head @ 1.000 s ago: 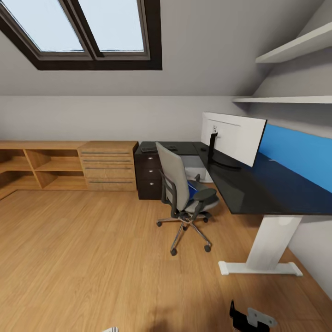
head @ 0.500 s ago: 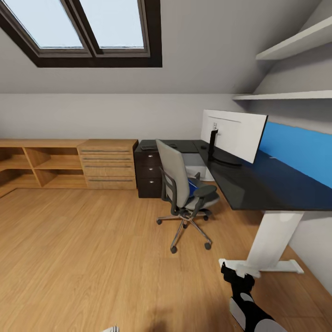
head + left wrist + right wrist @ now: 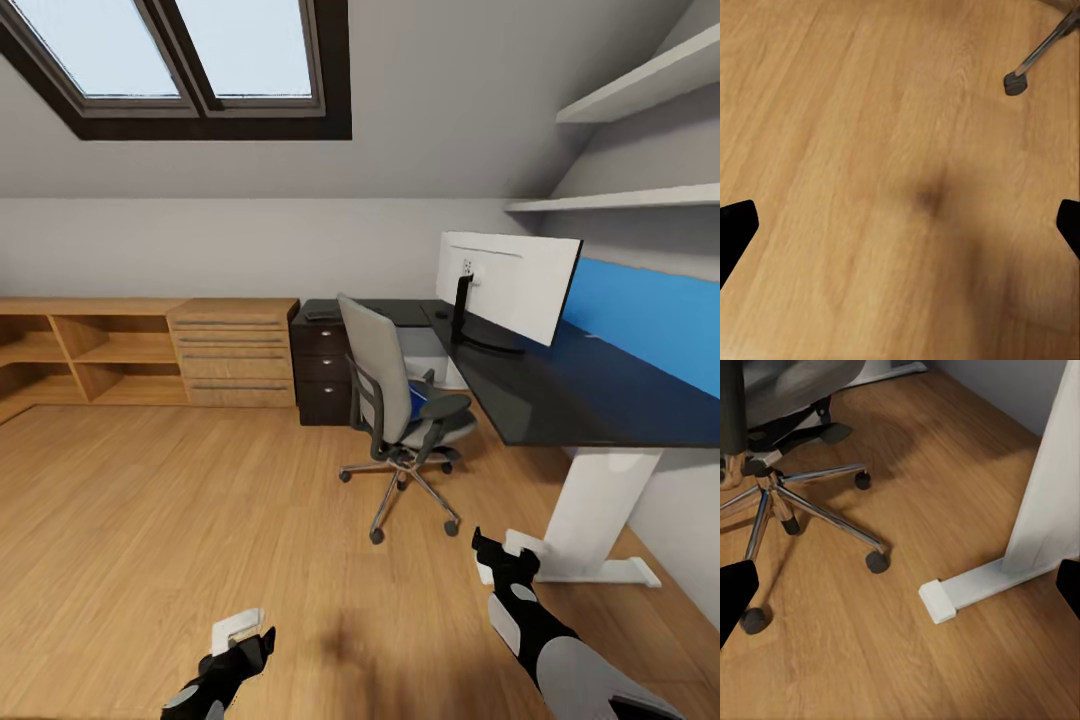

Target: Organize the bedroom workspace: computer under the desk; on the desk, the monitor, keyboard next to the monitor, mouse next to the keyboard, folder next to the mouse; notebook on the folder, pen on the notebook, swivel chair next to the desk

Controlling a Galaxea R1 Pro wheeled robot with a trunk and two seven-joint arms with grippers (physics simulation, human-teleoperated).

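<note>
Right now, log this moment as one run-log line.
phase: approach | chair: beside desk | folder: on chair seat | monitor: on desk | left gripper: open, empty | right gripper: open, empty

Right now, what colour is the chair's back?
Grey. The swivel chair shows its back best in the head view.

One swivel chair (image 3: 400,405), one monitor (image 3: 508,288), one desk (image 3: 560,395), two wall shelves (image 3: 640,90).

Skylight (image 3: 170,60) at 11 o'clock; light wooden drawer unit (image 3: 232,352) and open shelving (image 3: 70,355) at 9 o'clock; blue panel (image 3: 650,325), wall shelves (image 3: 640,90) at 2–3 o'clock; wood floor (image 3: 180,520).
</note>
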